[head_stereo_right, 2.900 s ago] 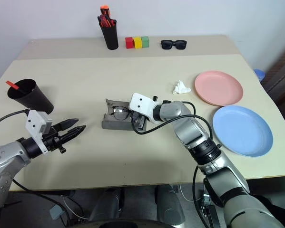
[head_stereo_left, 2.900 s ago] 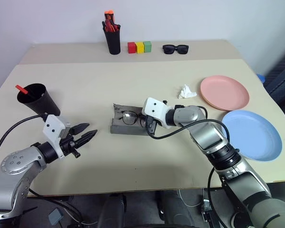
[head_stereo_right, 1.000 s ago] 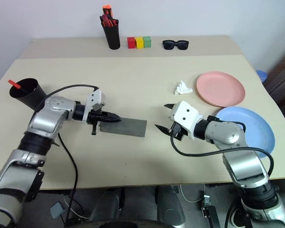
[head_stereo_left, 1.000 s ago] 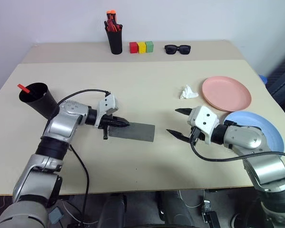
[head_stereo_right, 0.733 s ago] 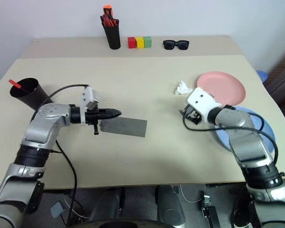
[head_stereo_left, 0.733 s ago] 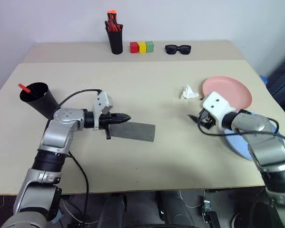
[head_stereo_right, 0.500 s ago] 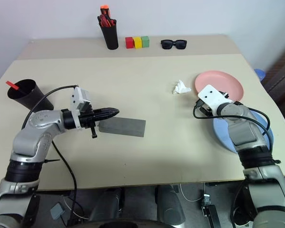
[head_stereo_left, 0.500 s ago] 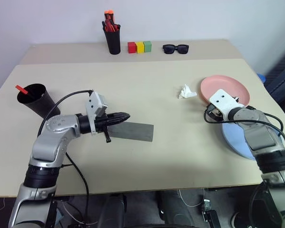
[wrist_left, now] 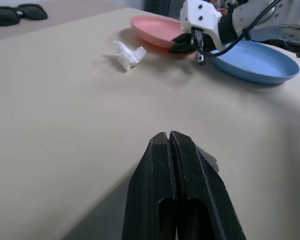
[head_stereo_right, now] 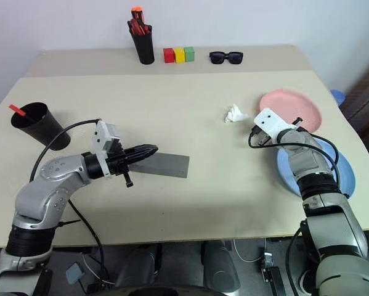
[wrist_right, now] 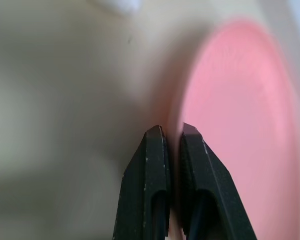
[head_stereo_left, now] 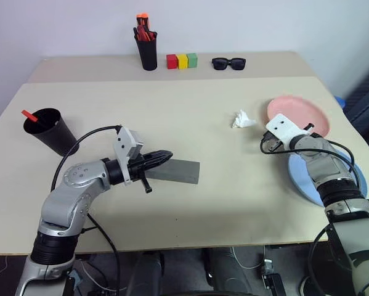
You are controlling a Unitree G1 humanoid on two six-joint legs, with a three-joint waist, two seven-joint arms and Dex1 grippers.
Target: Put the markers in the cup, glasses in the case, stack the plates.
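My right gripper (wrist_right: 172, 131) is shut on the near rim of the salmon pink plate (head_stereo_left: 301, 110), at the table's right. The light blue plate (head_stereo_right: 343, 168) lies just nearer, partly under my right forearm. The grey case (head_stereo_left: 178, 171) lies closed in the middle of the table; the glasses are hidden. My left gripper (head_stereo_left: 164, 155) is shut and empty, hovering level over the case's left end. The black cup (head_stereo_left: 50, 129) stands at the far left with a red marker (head_stereo_left: 29, 115) sticking out of it.
A black pen holder (head_stereo_left: 148, 54) with orange-red pens, three coloured blocks (head_stereo_left: 182, 60) and black sunglasses (head_stereo_left: 228, 63) line the back edge. A crumpled white tissue (head_stereo_left: 241, 119) lies left of the pink plate.
The case, open earlier with the glasses inside, is now closed. My right gripper moved right from the table's middle to the pink plate and shut on its rim. My left gripper moved in over the case and shut.
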